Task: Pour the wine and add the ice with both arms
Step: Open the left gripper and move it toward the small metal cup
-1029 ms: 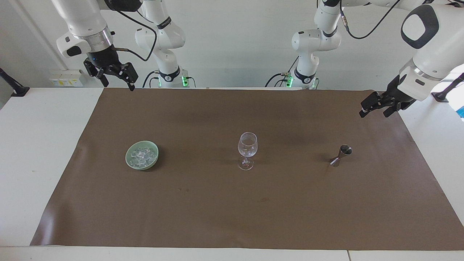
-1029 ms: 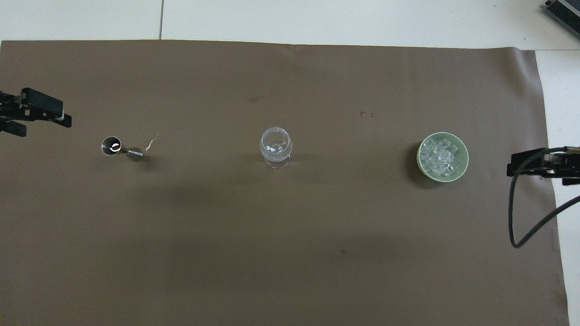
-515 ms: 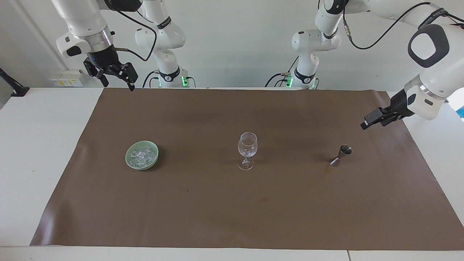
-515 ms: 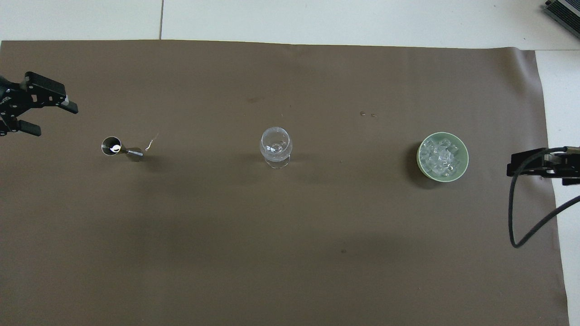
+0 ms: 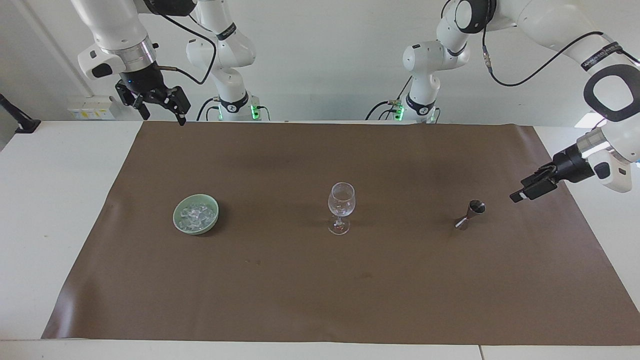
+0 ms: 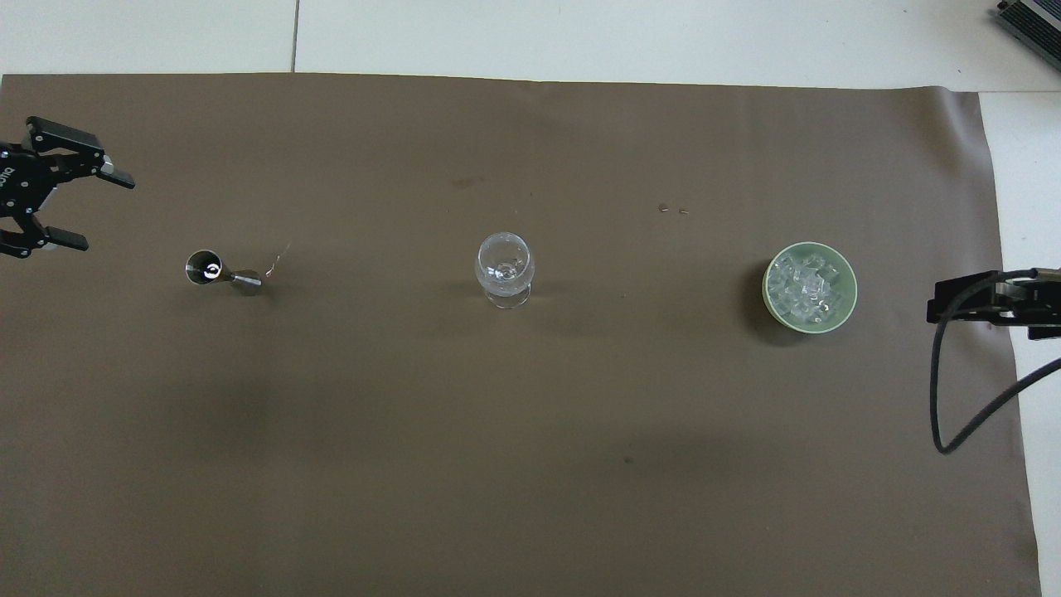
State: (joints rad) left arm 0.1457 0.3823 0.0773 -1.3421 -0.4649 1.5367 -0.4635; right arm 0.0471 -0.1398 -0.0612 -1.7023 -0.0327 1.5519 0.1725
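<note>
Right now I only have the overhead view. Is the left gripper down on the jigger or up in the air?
Observer: Up in the air. The left gripper hangs open above the mat, with a clear gap between it and the jigger, on the side toward the left arm's end.
Operator: I see only the tip of the right gripper, next to the bowl. How high is it?
Observer: High. The right gripper waits, open, over the mat's right edge, well above the green bowl of ice.
Operator: Any wine in the glass yet?
Observer: Seen from the side, the wine glass shows no coloured liquid and looks empty.
</note>
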